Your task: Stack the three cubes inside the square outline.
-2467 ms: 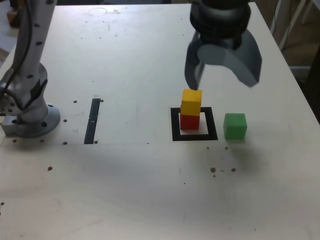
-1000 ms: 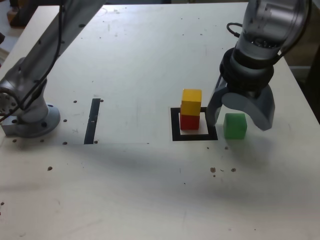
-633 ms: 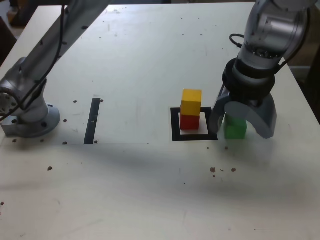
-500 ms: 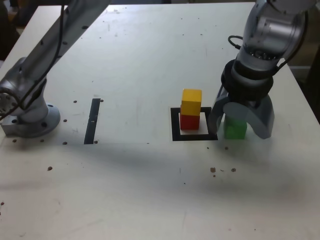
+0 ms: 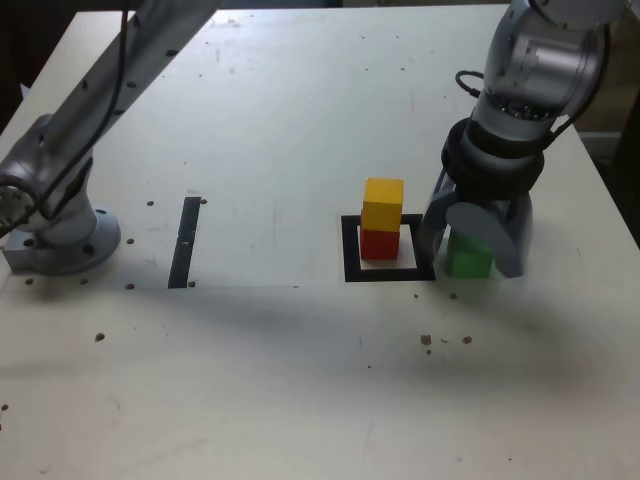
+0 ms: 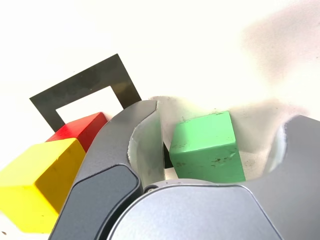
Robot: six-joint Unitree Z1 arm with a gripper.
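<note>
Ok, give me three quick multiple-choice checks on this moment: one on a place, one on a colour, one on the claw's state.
1. Where is the green cube?
A. Inside the square outline
B. On the table beside the square outline, at the exterior view's right
C. On top of the yellow cube

2. What colour is the cube under the yellow cube?
A. Red
B. Green
C. Blue

3. How does the claw stand?
A. High above the table, empty
B. Clamped on the yellow cube
C. Low around the green cube, a gap showing at one finger

Answers:
1. B, it sits outside the black frame.
2. A, the red cube sits beneath it in the outline.
3. C, the wrist view shows the green cube between the fingers with space left.
</note>
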